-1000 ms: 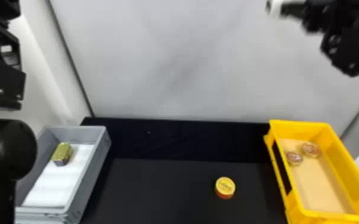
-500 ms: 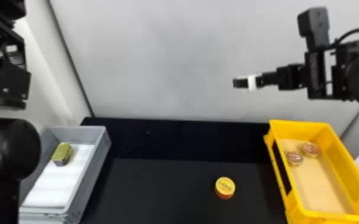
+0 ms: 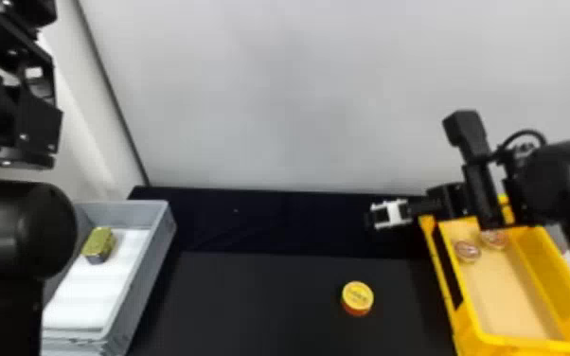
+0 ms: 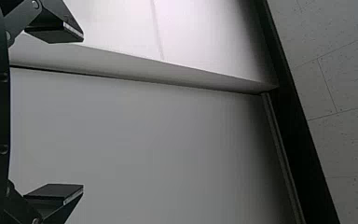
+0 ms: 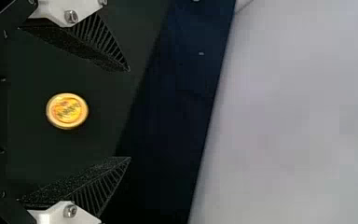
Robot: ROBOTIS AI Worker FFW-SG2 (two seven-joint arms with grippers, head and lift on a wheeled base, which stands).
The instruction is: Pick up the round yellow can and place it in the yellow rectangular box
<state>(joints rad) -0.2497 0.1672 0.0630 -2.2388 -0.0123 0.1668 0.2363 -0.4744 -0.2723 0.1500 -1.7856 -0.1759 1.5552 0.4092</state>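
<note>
Right pincer: the black one with white brackets (image 3: 378,217) is wide open with nothing in its grip, hanging over the back part of the black table (image 3: 260,303).
Round can: the round yellow can with the red-orange side (image 3: 357,296) is sitting on the table, closer to the robot than the right pincer and a touch to its left, not touching it. The right wrist view has it showing between the two fingers.
Yellow box: the yellow rectangular plastic box (image 3: 461,310) is to the right pincer's right and runs toward the robot. Two small round reddish containers (image 3: 467,251) are in its far half.
Grey box: grey plastic with a white liner (image 3: 149,277), well off to the right pincer's left, holding a gold-green tin (image 3: 98,244).
Left pincer: black fingers (image 4: 53,191) spread wide, empty, pale wall (image 4: 144,140) beyond.
Movement: right arm has swung down from up against the wall; can hasn't budged.
</note>
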